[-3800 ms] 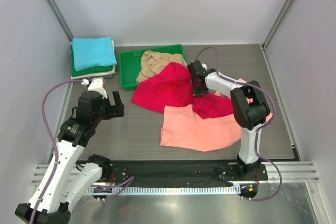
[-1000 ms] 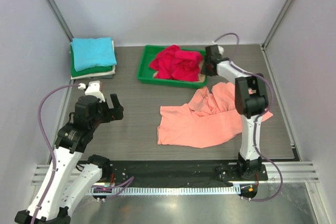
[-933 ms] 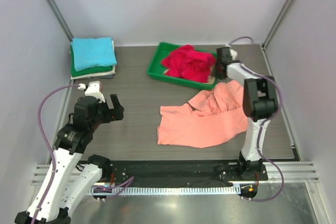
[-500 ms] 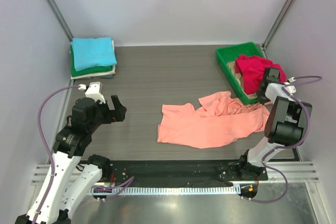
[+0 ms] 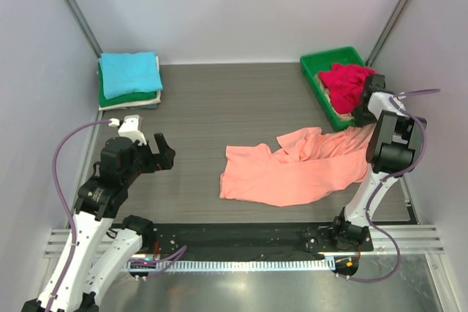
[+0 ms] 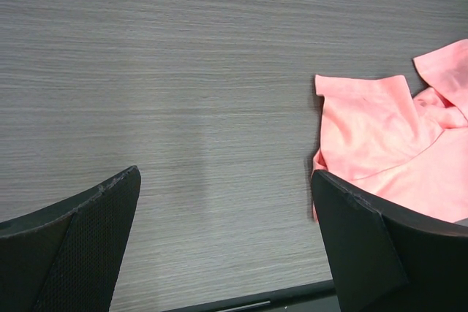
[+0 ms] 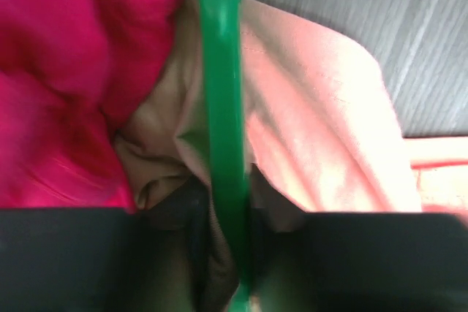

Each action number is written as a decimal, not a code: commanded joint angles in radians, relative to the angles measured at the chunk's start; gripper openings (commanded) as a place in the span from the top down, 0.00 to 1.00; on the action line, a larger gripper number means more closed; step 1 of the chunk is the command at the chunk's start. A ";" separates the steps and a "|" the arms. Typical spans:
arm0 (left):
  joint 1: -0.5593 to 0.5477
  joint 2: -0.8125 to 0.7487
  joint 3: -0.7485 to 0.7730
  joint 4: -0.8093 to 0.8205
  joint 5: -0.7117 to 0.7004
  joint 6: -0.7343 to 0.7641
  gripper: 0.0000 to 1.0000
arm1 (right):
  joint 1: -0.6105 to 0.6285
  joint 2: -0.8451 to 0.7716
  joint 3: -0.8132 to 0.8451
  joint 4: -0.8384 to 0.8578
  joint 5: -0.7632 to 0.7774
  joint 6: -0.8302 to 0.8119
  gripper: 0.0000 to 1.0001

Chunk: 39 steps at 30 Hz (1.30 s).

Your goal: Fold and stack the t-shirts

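From above, the right fingers (image 5: 362, 112) sit at the tray's (image 5: 329, 58) near rim. The salmon shirt (image 5: 292, 173) lies crumpled on the worktop (image 5: 219, 107) near-left of the tray, with the folded stack (image 5: 130, 78) far left of it. The left wrist shows the left fingers (image 6: 73, 242) spread and empty. The right wrist shows fingers pinching the tray rim. The step seems to be setting the tray aside; next, release it and flatten the shirt.

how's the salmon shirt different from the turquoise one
The salmon shirt lies loose and rumpled, spread out right of centre; the turquoise shirt is folded flat. The salmon shirt lies straight on the table, while the turquoise shirt tops a stack in the far left corner. Both are plain, single-coloured cloth.
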 commanded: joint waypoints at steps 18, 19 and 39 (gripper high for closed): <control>-0.169 0.531 -0.002 0.339 0.106 -0.257 0.03 | 0.010 -0.391 -0.132 0.135 -0.069 -0.406 0.00; -0.184 0.571 0.010 0.367 0.112 -0.267 0.03 | 0.013 -0.419 -0.149 0.136 -0.069 -0.412 0.00; -0.324 1.295 0.214 0.713 0.209 -0.477 0.41 | 0.444 -0.586 -0.281 0.115 -0.158 -0.553 0.01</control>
